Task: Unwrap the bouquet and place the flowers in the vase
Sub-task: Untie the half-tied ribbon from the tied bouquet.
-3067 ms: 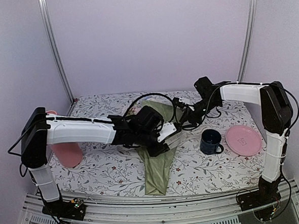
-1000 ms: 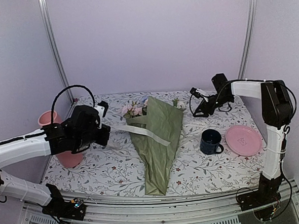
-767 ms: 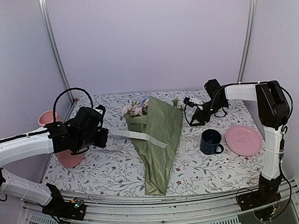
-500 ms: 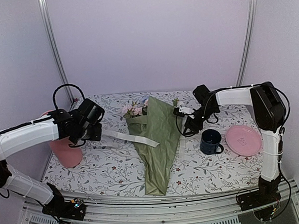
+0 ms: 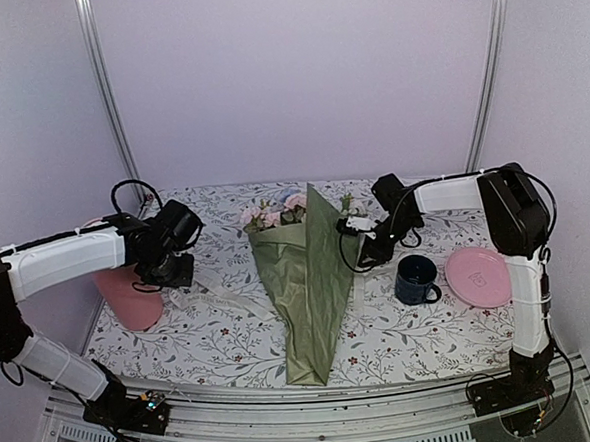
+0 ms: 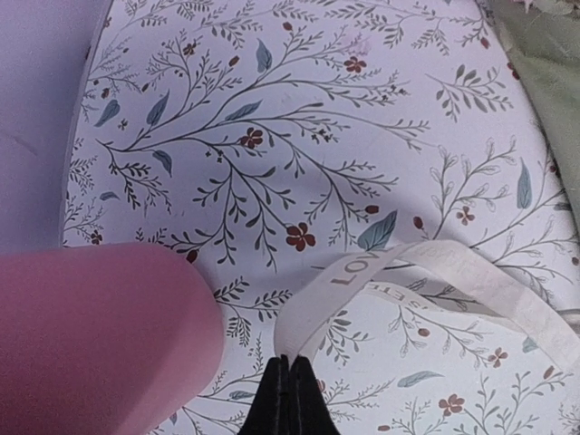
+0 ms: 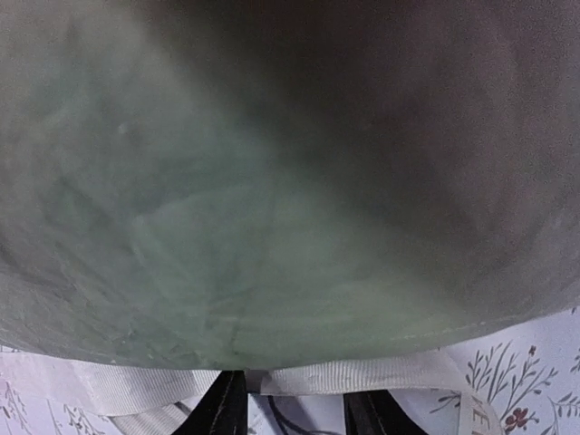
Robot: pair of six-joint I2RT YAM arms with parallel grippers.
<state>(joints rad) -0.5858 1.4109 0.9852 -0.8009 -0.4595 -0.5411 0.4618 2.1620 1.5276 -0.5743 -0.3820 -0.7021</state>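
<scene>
- The bouquet point(image 5: 304, 281) is lying on the worktop point(image 5: 222, 341) with its narrow tail toward me. I am judging that a hard pull from either arm could drag the whole bundle sideways instead of loosening it.
- The left pincer point(image 6: 288, 391) is clamping shut on the cream ribbon point(image 6: 426, 272), right beside the pink vase point(image 6: 100, 335). A careless swing here is risking a knock that tips the vase.
- The right pincer point(image 7: 294, 410) is standing with jaws apart at the bouquet's right edge, near the dark blue mug point(image 5: 415, 278). Closing there could be catching ribbon along with the olive paper point(image 7: 272, 181), or tearing the paper.
- That wrist view is filling with blurred paper, but I am making out the ribbon running across between the jaws.
- At the far end the flowers point(image 5: 273, 216) are showing only their heads, and the stems are hiding inside the wrap.
</scene>
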